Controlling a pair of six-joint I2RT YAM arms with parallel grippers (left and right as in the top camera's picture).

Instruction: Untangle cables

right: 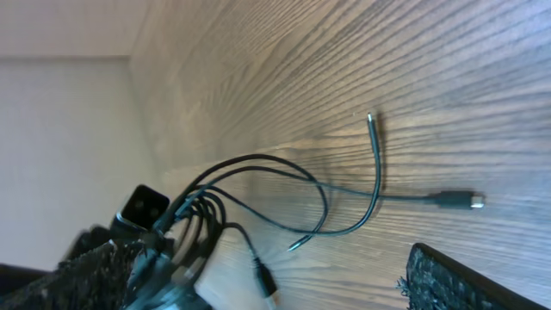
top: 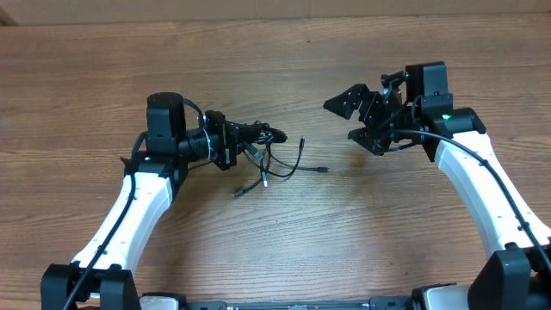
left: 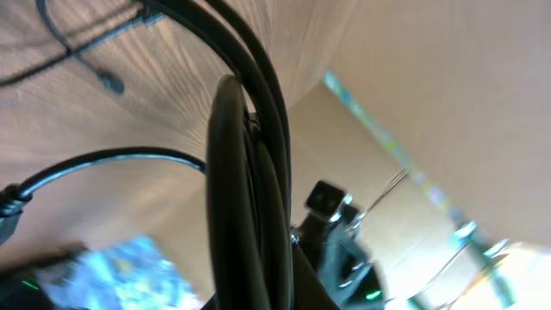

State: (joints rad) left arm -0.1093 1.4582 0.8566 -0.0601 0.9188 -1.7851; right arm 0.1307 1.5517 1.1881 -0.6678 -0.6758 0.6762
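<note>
The cables (top: 261, 160) bunch inside the left pincer (top: 275, 135), which grips them, loose ends trailing on the tabletop (top: 284, 232) beneath it. The right pincer (top: 351, 120) gapes wide, well apart. Likely mid-separation: next, it should pinch one free end and draw outward.

Black cables (left: 245, 172) are running down the middle, bunched close to the lens and blurred. One is arching left over the wood bench (left: 172, 103). A plug end (left: 110, 83) is lying upper left. The right arm (left: 331, 232) is showing beyond, blurred.
</note>
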